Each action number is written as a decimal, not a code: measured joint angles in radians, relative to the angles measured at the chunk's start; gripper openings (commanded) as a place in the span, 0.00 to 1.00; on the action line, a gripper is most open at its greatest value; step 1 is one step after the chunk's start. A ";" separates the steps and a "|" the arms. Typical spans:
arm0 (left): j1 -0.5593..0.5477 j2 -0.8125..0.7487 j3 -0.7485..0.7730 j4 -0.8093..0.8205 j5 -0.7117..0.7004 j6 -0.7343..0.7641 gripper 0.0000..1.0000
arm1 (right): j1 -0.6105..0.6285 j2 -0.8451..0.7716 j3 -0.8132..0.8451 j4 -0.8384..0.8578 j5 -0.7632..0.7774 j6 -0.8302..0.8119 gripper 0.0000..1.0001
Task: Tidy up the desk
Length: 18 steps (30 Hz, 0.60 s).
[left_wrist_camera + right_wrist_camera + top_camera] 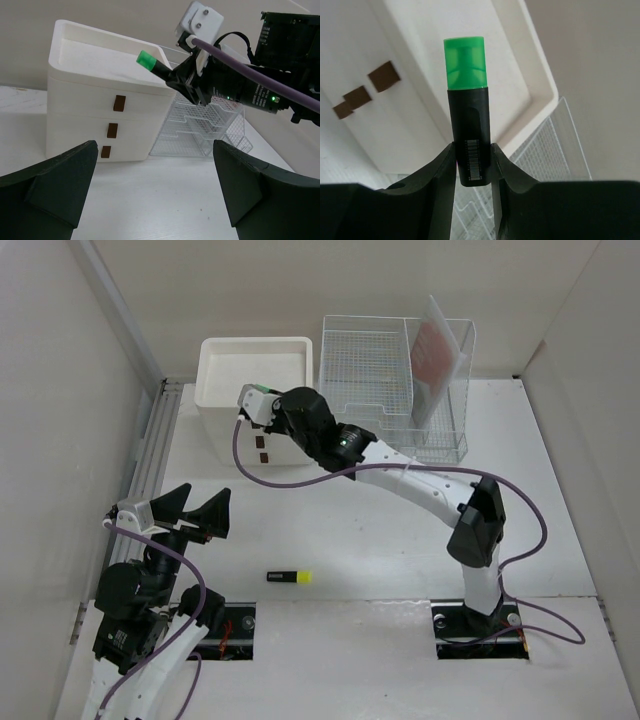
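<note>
The desk (pixel 380 540) is a white tabletop between pale walls. My right gripper (pixel 258 403) is shut on a black highlighter with a green cap (pixel 467 100) and holds it above the front edge of the white three-drawer box (pixel 255 370), cap pointing over the box's open top tray. The left wrist view shows that highlighter (pixel 150 64) raised over the box (pixel 100 115). A second black highlighter with a yellow cap (pixel 290 577) lies on the desk near the front. My left gripper (pixel 193 512) is open and empty, raised at the left.
A clear wire-and-acrylic organizer (pixel 390 380) stands right of the drawer box at the back, with a reddish flat item (pixel 435 348) upright in its right slot. The box has three brown drawer handles (pixel 113 130). Purple cables loop off both arms.
</note>
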 measured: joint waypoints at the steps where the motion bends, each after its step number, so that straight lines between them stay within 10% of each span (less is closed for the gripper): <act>1: 0.000 0.000 0.000 0.000 0.000 0.000 1.00 | -0.008 0.006 0.015 0.000 0.005 -0.004 0.00; 18: 0.000 0.000 0.000 0.000 0.000 0.000 1.00 | -0.066 0.157 0.179 0.000 0.042 -0.033 0.23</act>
